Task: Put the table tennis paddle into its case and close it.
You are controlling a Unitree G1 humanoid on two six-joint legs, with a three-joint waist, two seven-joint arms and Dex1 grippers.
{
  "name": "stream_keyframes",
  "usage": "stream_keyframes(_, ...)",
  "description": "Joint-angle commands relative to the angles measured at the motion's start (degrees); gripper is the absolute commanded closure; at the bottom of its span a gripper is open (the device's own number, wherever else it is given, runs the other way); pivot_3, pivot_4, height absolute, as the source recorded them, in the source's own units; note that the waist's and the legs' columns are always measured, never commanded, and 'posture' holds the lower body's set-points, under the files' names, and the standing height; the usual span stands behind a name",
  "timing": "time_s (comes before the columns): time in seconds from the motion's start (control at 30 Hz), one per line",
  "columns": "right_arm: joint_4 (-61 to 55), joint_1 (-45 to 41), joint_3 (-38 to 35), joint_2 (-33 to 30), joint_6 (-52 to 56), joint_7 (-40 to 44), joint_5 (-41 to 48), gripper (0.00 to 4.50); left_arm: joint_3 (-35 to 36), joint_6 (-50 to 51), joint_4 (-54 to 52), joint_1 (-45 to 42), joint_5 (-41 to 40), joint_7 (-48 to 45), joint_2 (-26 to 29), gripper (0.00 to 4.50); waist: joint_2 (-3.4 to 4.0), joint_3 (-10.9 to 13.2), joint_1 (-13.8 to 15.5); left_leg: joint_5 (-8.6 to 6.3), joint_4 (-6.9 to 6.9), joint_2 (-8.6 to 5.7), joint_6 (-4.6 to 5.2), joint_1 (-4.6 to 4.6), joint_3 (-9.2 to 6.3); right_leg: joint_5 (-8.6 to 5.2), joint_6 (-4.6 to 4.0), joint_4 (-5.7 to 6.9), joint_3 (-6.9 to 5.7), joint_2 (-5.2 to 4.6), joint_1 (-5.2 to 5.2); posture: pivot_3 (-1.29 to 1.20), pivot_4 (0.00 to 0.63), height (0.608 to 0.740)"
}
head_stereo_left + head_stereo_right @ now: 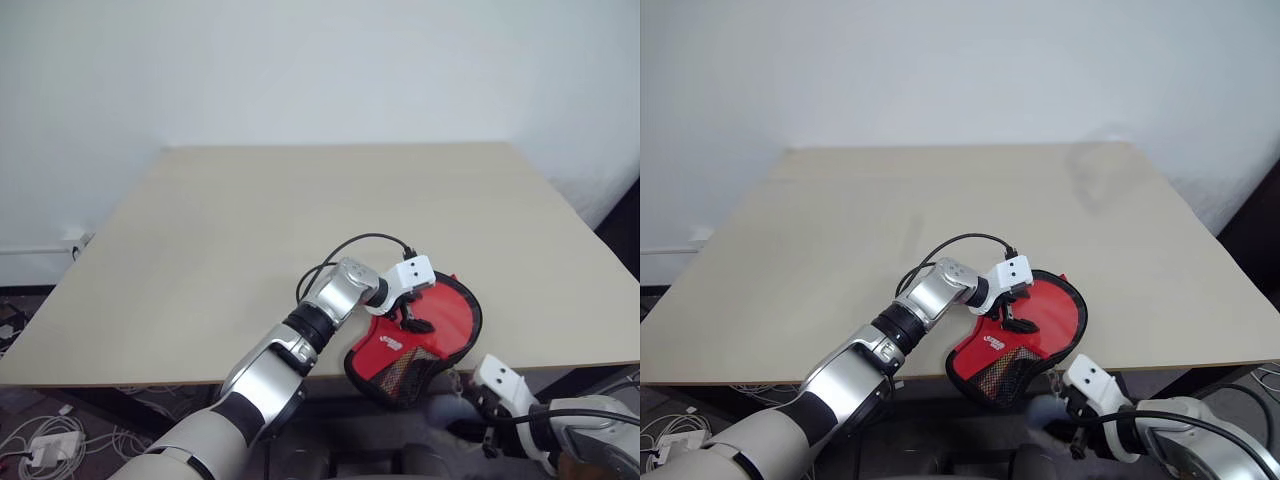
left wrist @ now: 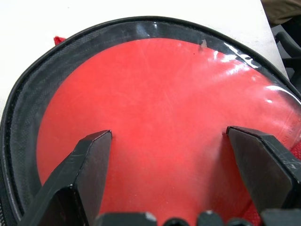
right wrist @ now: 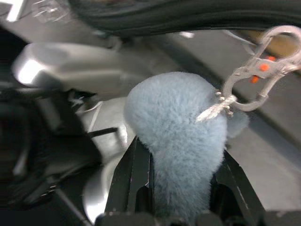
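Observation:
The case (image 1: 392,352) lies open at the table's front edge, its narrow mesh end hanging over the edge. The table tennis paddle's red face (image 2: 164,94) lies inside it, ringed by the case's black zip rim (image 2: 28,94). My left gripper (image 1: 412,318) stands open just above the red face, one finger (image 2: 89,160) on each side of its middle. Below the table edge my right gripper (image 3: 181,150) is shut on the case's grey-blue plush charm (image 3: 178,113), which hangs from a metal clasp (image 3: 263,70). The paddle's handle is hidden.
The beige table (image 1: 250,230) stretches away to a white wall. Cables and a power strip (image 1: 40,445) lie on the floor at the left. A dark object (image 1: 625,225) stands beyond the table's right side.

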Motion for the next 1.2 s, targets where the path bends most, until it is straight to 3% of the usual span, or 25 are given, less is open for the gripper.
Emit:
stream_keyframes(0.03,-3.60,-1.52,6.10,-1.34,-1.51,3.71,-0.07,3.80,-2.38,2.78,3.50,2.60,3.20,0.79,1.46,0.34,-0.02,0.00,0.03,0.00,0.00,0.00,0.00,0.00,-0.01,0.00,0.00,-0.02,-0.01,0.01,0.00,0.00,0.000,0.740)
stream_keyframes(0.3,-6.50,-3.69,11.88,-4.80,-4.75,8.09,-1.02,3.80,-2.18,3.27,3.08,2.82,3.17,0.89,2.09,0.34,-0.05,0.00,0.00,-0.04,0.05,0.01,0.02,0.00,-0.02,0.00,0.02,-0.05,0.00,0.00,0.02,0.00,0.000,0.740)
stream_keyframes(0.57,-11.49,-5.43,12.47,-5.33,-3.08,7.57,0.39,3.80,-2.42,4.10,1.50,3.63,3.29,0.70,2.82,0.34,-0.13,-0.01,0.01,-0.05,0.02,0.02,0.07,-0.01,-0.04,-0.01,0.03,-0.07,-0.01,0.01,0.00,0.00,0.000,0.740)
stream_keyframes(0.6,-11.52,-5.07,11.32,-5.59,-3.00,7.62,1.00,3.09,-2.39,4.16,1.48,3.60,3.31,0.74,2.87,0.34,-0.13,-0.01,0.00,-0.06,0.02,0.02,0.09,-0.02,-0.04,-0.01,0.03,-0.09,0.00,0.01,-0.01,0.00,0.000,0.740)
stream_keyframes(0.67,-11.91,-4.53,8.80,-5.89,-2.89,8.03,2.86,2.62,-2.30,4.17,1.57,3.53,3.32,0.83,2.94,0.34,-0.15,0.00,-0.01,-0.08,0.03,0.02,0.13,-0.02,-0.05,-0.01,0.03,-0.12,0.03,0.00,0.00,0.00,0.000,0.740)
stream_keyframes(0.83,-12.55,-3.73,1.46,-5.86,-1.12,7.90,8.64,0.95,-2.31,3.85,2.05,3.31,3.39,0.94,2.99,0.34,-0.19,0.00,-0.07,-0.09,0.03,0.07,0.13,0.01,-0.06,-0.01,0.03,-0.12,0.02,0.02,0.01,0.00,0.000,0.740)
stream_keyframes(1.2,-13.42,-6.52,-11.30,-5.74,4.10,5.20,20.37,0.95,-1.92,0.32,7.27,1.22,4.29,3.13,2.85,0.34,-0.26,0.00,-0.12,-0.09,0.07,0.11,0.12,0.02,-0.01,0.00,0.04,-0.08,0.02,0.03,0.02,0.00,0.000,0.740)
